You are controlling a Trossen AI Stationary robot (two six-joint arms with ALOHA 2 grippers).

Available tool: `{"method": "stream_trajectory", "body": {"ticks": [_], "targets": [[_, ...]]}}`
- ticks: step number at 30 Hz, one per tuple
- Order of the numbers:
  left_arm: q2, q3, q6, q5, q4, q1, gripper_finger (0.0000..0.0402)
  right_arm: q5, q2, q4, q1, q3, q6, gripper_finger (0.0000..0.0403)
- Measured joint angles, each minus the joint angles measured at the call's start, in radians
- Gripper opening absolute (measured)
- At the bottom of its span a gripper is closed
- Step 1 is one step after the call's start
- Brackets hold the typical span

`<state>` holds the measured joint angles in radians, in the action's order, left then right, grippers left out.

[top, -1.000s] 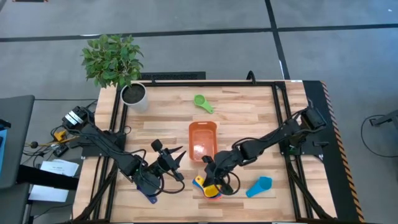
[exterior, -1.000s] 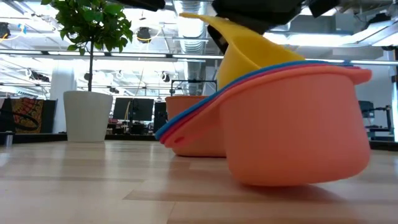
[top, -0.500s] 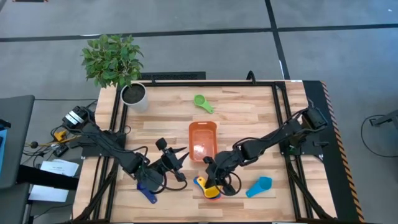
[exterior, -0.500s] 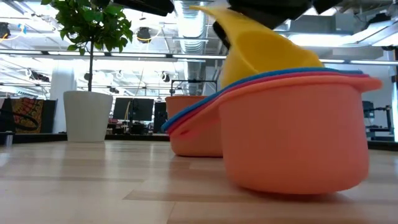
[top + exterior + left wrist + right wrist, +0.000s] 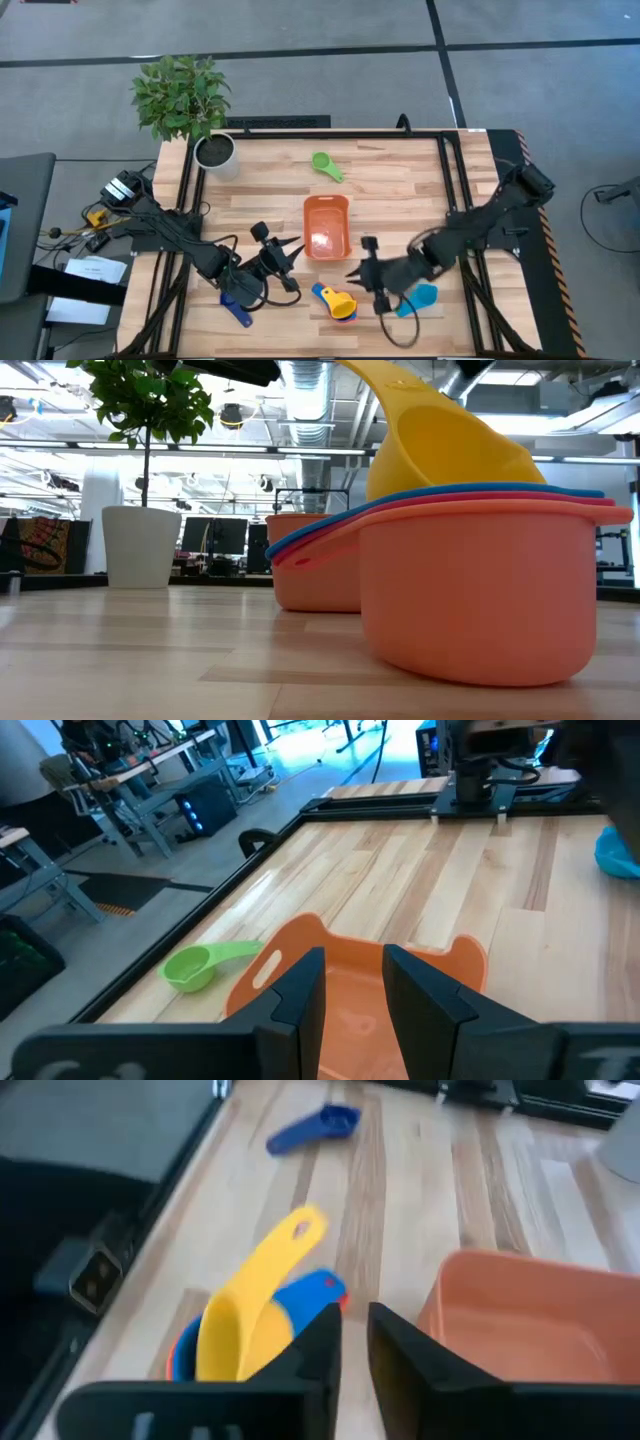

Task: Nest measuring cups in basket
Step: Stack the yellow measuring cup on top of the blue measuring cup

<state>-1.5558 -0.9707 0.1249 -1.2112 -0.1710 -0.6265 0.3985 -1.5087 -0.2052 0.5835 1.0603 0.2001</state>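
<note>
A: Seen from above, where does the stack of cups (image 5: 339,303) sit?

B: Low in the frame, just below the orange basket (image 5: 326,226) at centre and outside it. A yellow cup (image 5: 440,445) rests tilted on top, its handle sticking up, over blue, red and orange ones.

A: And the right hand (image 5: 372,280)?

B: Just right of the stack, apart from it and carrying nothing. In its own wrist camera the fingers (image 5: 310,1350) stand a narrow gap apart. A light blue cup (image 5: 420,297) lies beside it, at lower right.

A: The left hand (image 5: 283,262)?

B: Left of the basket, pointing toward it. A small gap shows between its fingers (image 5: 300,995), with nothing between them. A dark blue cup (image 5: 234,307) lies on the desk (image 5: 400,190) below that arm, at lower left.

A: Anything else around?

B: A green cup (image 5: 325,164) lies alone above the basket, toward the top edge of the desk. A white pot (image 5: 216,155) with a leafy plant (image 5: 180,95) stands at the upper left corner. The basket itself looks empty.
</note>
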Motion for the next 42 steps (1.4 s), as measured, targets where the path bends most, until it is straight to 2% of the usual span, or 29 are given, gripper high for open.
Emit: {"method": "stream_trajectory", "body": {"ticks": [6,12,17,28,42], "targets": [[0.0,0.0,0.004,0.003,0.0,0.0,0.0094,0.197,-0.082,-0.023,0.134,-0.002,0.05,0.0154],[0.0,0.0,0.008,0.026,0.005,-0.002,0.0093,0.258,-0.184,-0.019,0.185,0.04,0.141,0.0227],[0.0,0.0,-0.014,0.039,0.008,-0.002,0.0093,0.264,-0.261,-0.016,0.182,0.087,0.152,0.0238],[0.0,0.0,-0.134,0.036,0.008,0.0,0.0093,0.26,-0.331,-0.024,0.138,0.116,0.225,0.0197],[0.0,0.0,-0.164,0.057,0.026,0.042,0.0093,0.254,-0.322,-0.03,0.141,0.116,0.24,0.0039]]}}
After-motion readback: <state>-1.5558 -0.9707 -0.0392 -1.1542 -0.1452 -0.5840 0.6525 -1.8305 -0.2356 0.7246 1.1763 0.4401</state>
